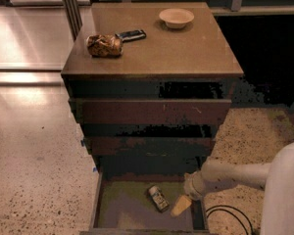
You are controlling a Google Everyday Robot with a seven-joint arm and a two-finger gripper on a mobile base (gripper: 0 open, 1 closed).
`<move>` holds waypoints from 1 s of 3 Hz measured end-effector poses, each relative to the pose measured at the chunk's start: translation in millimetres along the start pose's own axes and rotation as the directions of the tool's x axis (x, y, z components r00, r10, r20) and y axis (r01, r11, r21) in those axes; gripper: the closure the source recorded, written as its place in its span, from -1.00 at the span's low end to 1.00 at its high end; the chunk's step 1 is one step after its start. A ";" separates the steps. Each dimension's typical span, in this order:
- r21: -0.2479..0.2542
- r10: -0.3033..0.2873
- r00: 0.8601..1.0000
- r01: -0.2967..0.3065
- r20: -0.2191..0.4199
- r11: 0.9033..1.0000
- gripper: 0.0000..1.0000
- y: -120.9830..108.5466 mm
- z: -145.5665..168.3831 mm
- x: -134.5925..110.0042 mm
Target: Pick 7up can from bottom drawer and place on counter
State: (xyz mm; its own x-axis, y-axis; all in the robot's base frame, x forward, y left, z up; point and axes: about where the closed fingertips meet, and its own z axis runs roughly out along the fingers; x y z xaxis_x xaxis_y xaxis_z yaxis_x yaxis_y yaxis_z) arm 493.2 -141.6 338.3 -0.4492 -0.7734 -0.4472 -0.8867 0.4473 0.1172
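Observation:
The 7up can [158, 198] lies on its side on the greenish-grey floor of the open bottom drawer [122, 210], near the middle. My gripper [180, 206] reaches in from the right on a white arm [235, 175] and hangs inside the drawer just right of the can, a small gap away. The counter [171, 45] is the tan-brown top of the cabinet above.
On the counter sit an orange-brown foil snack bag [104, 45], a flat black handset [131, 35] and a pale bowl [176, 17]. Two upper drawers [152, 111] show reddish-brown fronts. A black cable [228, 214] lies on the speckled floor at right.

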 end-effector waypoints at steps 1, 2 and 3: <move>-0.002 0.006 1.000 -0.006 -0.006 1.000 -1.00 -3.8 42.1 10.4; 0.025 0.013 1.000 -0.012 -0.004 1.000 -1.00 2.8 111.2 0.4; 0.025 0.013 1.000 -0.012 -0.004 1.000 -1.00 2.8 111.3 0.4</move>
State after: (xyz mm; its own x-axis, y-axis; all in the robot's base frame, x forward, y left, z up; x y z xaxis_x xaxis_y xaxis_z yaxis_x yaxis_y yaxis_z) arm 502.8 -90.7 239.8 -0.4608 -0.7697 -0.4419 -0.8780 0.4681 0.1003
